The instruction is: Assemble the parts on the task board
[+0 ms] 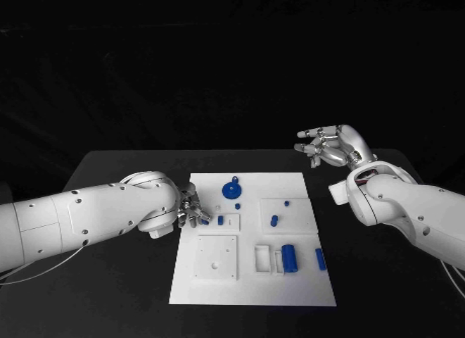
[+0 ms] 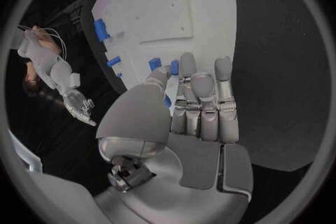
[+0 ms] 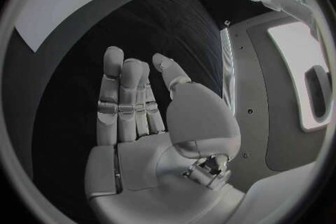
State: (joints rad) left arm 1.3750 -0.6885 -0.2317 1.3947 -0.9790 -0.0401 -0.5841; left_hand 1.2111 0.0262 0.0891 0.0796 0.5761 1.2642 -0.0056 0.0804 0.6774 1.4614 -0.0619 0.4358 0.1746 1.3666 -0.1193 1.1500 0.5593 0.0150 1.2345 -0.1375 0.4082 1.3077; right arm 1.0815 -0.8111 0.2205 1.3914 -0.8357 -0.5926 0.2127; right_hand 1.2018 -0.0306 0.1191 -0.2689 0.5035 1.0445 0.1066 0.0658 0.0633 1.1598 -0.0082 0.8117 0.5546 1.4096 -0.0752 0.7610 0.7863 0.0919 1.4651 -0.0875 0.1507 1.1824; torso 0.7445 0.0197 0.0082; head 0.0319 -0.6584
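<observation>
While left hand (image 1: 192, 210) touches task board (image 1: 293, 184) — right hand (image 1: 333, 146) hovers apart.

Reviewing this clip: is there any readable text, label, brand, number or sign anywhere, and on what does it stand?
None can be read. The task board, the blue parts, the black table, the left hand and the right hand all show plain, unmarked surfaces in the head view and both wrist views.
</observation>
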